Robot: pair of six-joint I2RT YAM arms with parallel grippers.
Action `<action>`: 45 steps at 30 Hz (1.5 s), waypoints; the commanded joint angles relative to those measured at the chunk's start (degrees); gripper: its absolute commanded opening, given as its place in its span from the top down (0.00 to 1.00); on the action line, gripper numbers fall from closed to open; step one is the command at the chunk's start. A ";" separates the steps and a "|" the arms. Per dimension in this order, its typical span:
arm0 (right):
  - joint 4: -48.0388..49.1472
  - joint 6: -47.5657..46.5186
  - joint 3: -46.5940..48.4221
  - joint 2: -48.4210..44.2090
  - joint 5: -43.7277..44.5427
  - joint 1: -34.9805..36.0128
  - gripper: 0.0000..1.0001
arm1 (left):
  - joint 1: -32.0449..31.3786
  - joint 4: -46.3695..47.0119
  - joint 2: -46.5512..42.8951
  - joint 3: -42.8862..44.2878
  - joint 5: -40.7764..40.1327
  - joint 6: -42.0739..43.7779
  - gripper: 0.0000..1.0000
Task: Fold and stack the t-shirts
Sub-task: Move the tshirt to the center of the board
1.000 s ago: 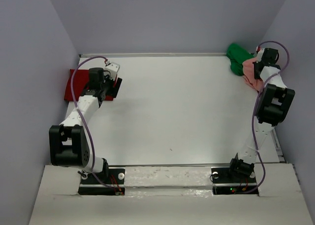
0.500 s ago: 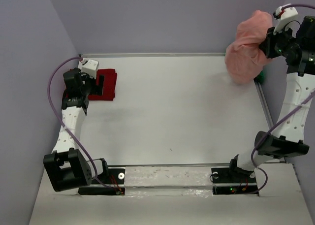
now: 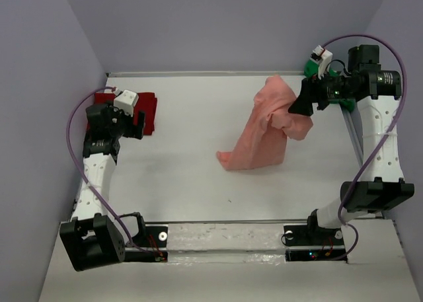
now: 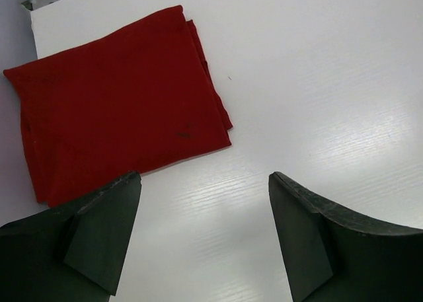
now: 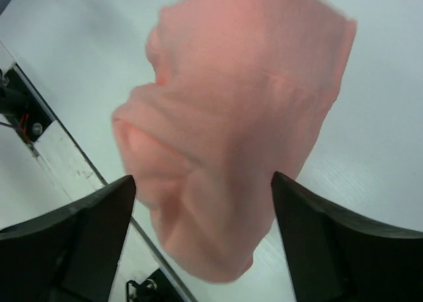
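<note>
1. Around the right hand (image 5: 201, 178), the salmon-pink t-shirt (image 5: 238, 117) is a blur in the wrist view, so I cannot tell whether cloth brushes either finger. The green t-shirt (image 3: 310, 67) is mostly hidden behind this arm.
2. The right arm stands tall and bends leftward over the bench (image 3: 192, 176), with its hand raised well above the surface.
3. Its fingers are spread wide and pinch nothing. The pink shirt hangs crumpled just in front of and below them.
4. The left hand (image 4: 205, 176) is raised well above the bench, its arm stretched along the left edge.
5. Its fingers are spread wide and empty. The deep red t-shirt (image 4: 119, 104) lies folded flat just beyond the left finger, partly covered by it.
</note>
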 commanded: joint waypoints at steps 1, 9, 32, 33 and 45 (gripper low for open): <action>-1.95 1.17 3.51 -1.61 -5.65 0.58 0.00 | -0.14 0.04 -4.17 -1.30 2.87 0.97 0.10; 14.72 8.73 -10.02 -10.55 10.32 0.58 0.00 | -0.14 -0.84 -4.27 -1.65 5.69 1.58 0.10; 11.07 5.40 -30.78 6.27 18.00 33.61 0.31 | -3.56 -3.13 -0.75 -4.82 8.59 4.57 0.14; 10.98 5.40 -29.73 7.86 18.88 34.94 0.31 | -3.56 -3.13 -0.75 -4.91 8.76 4.57 0.15; 20.20 8.74 -35.24 5.79 36.20 33.91 0.35 | -23.32 -10.07 10.84 0.71 10.46 9.75 0.40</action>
